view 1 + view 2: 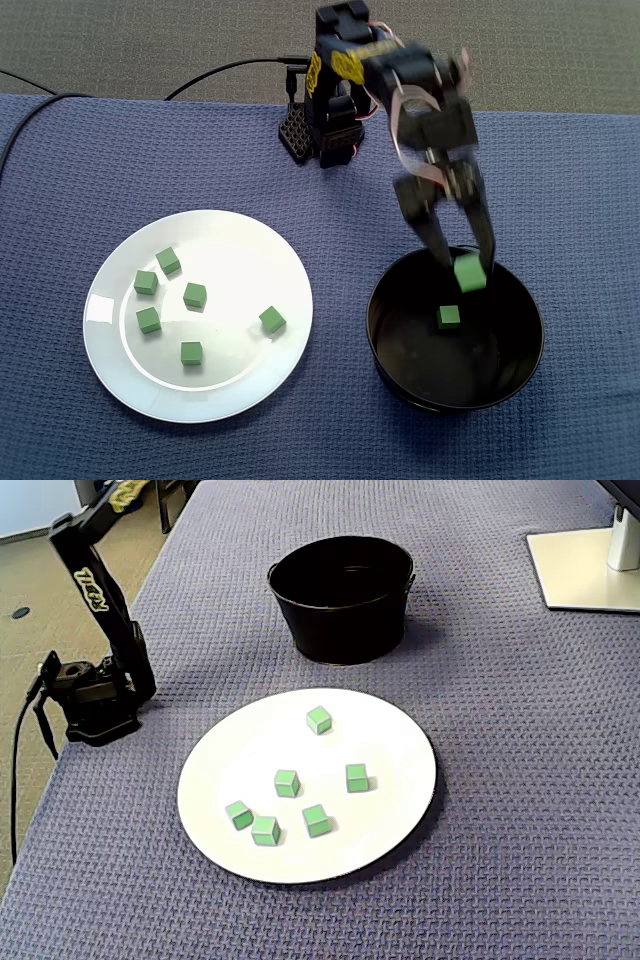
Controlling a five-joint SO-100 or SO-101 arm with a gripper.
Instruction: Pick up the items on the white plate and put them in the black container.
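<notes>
In a fixed view my gripper (468, 265) hangs over the far rim of the black container (400, 345). It is shut on a green cube (469, 273) held at its fingertips. Another green cube (449, 317) lies on the container's floor. Several green cubes (195, 295) sit spread over the white plate (240, 240) at the left. The other fixed view shows the plate (400, 735) with several cubes (287, 782) and the container (345, 630) behind it. There only the arm's base (95, 695) and lower link show, and the gripper is out of frame.
A blue woven cloth (560, 200) covers the table. The arm's base (335, 125) stands at the cloth's far edge with black cables trailing left. A white monitor stand (585, 565) sits at the top right of the other fixed view.
</notes>
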